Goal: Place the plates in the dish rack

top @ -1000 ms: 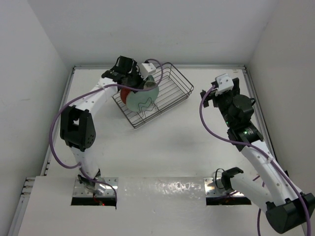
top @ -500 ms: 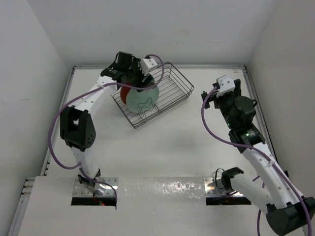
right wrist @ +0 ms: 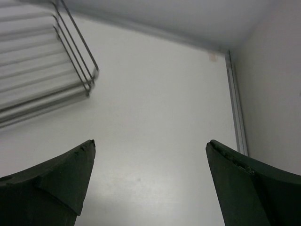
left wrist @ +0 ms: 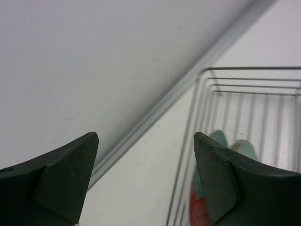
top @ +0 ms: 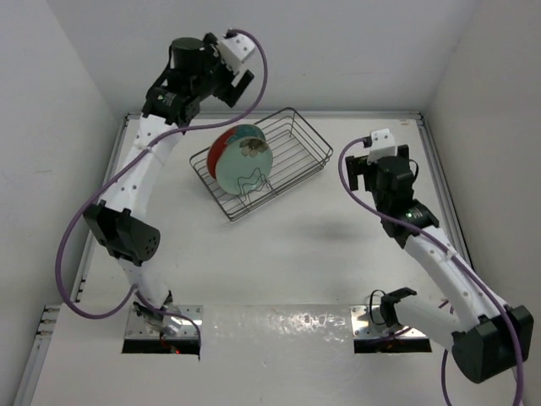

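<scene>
Dark wire dish rack (top: pixel 292 152), far left: mint plate (top: pixel 251 167) upright in zigzag holder, red plate (top: pixel 218 150) just behind. Left gripper (left wrist: pixel 146 141), right gripper (right wrist: pixel 150 146): jaws apart, empty.

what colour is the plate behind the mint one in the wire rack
Red round plate, clearest in top external view.

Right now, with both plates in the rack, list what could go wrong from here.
1. The red plate and the mint plate stand on edge, close together at one end of the dish rack. A knock might tip them.
2. The left fingers are open and well above the rack. A low return could hook the thin wire and drag the rack along.
</scene>
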